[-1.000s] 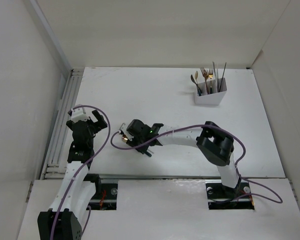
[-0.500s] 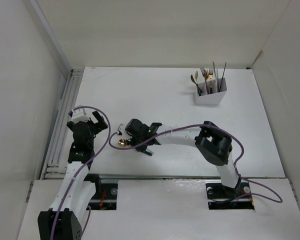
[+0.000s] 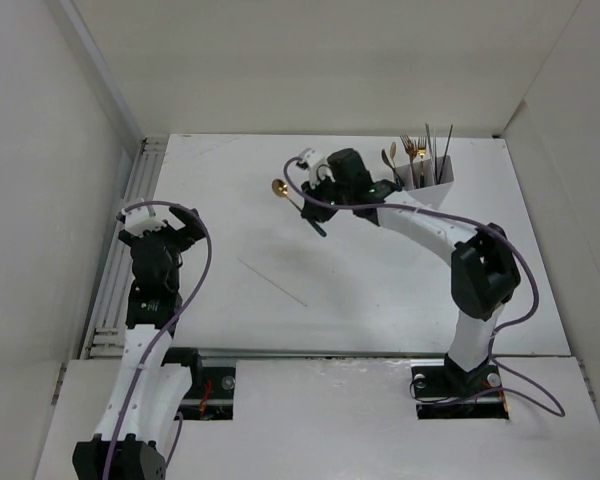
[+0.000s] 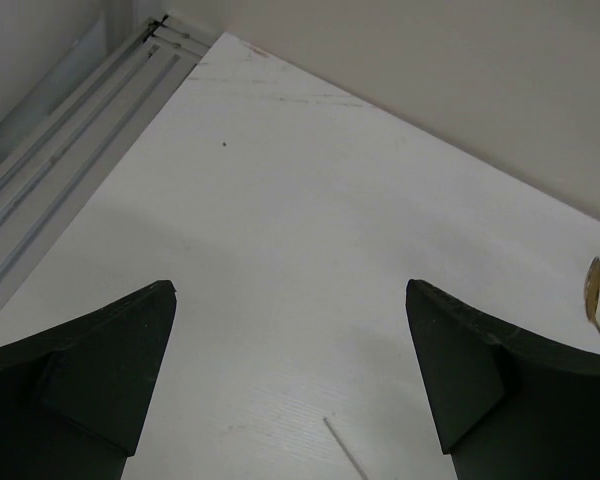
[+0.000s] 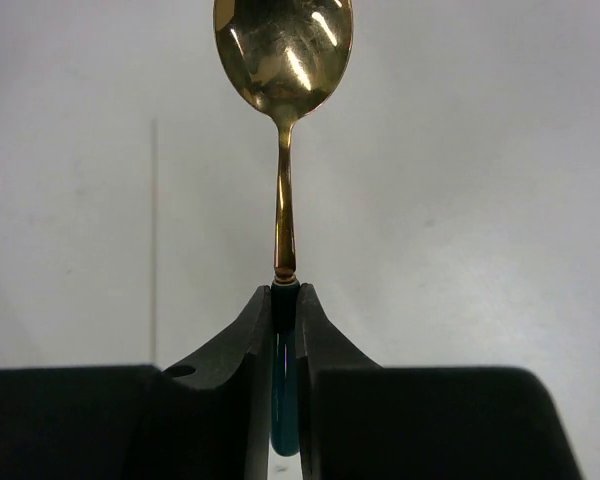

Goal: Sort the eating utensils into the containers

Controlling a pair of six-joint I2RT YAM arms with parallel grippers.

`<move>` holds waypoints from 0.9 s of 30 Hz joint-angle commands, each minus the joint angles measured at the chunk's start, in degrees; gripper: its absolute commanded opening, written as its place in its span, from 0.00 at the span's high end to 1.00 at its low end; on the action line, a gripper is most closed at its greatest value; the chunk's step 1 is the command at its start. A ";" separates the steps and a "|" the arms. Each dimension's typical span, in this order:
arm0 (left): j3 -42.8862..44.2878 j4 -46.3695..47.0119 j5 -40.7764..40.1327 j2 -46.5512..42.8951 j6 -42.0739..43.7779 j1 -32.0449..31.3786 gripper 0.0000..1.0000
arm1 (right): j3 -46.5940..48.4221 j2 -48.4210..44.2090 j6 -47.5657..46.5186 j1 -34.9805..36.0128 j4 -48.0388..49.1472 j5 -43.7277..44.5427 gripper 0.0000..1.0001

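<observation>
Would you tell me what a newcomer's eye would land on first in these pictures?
The gold-bowled spoon with a dark green handle stands out, pinched in the right tool above the table. At the far right, a small white plastic bin holds more utensils upright. A thin pale stick lies alone on the table, near the open left tool.

1. The spoon has a shiny gold bowl and neck and a dark green handle.
2. The right gripper and the left gripper are black.
3. The bin at the far right is plain white. The forks in it have gold heads.
4. The table is white and unpatterned.
5. The stick is pale.
6. The cables are purple.
</observation>
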 commanded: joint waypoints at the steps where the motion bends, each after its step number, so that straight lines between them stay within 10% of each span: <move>1: 2.05 3.60 3.23 -0.95 0.24 0.29 0.01 | 2.15 -2.94 -0.72 -3.72 6.71 -3.76 1.00; 16: 2.66 3.16 7.80 3.70 1.30 4.77 0.01 | -16.73 -7.51 -8.80 -30.54 47.83 8.90 1.00; 27: 2.66 7.64 9.47 8.36 1.30 5.92 0.01 | -14.46 -1.18 -8.98 -34.32 51.81 5.12 1.00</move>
